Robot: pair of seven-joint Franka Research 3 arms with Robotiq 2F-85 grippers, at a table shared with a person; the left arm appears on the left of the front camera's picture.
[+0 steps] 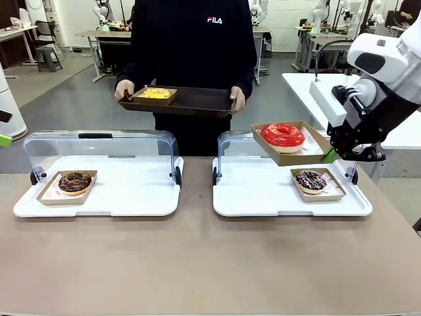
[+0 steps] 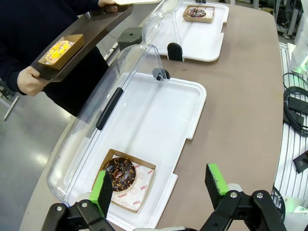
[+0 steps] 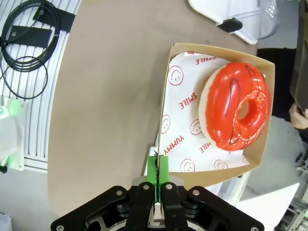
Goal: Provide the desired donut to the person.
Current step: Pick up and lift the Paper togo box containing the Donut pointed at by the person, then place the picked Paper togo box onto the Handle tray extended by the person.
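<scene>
One red donut (image 1: 283,135) flat in box (image 1: 265,146)

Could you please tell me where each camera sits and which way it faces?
Front view: between the arms, facing across the brown table at the person holding a dark tray; right gripper visible.
Left wrist view: looks down past the open left gripper at a chocolate-glazed donut.
Right wrist view: looks down the shut right gripper at the red glazed donut in its brown cardboard tray.
Shared: front view shows both donuts.
</scene>
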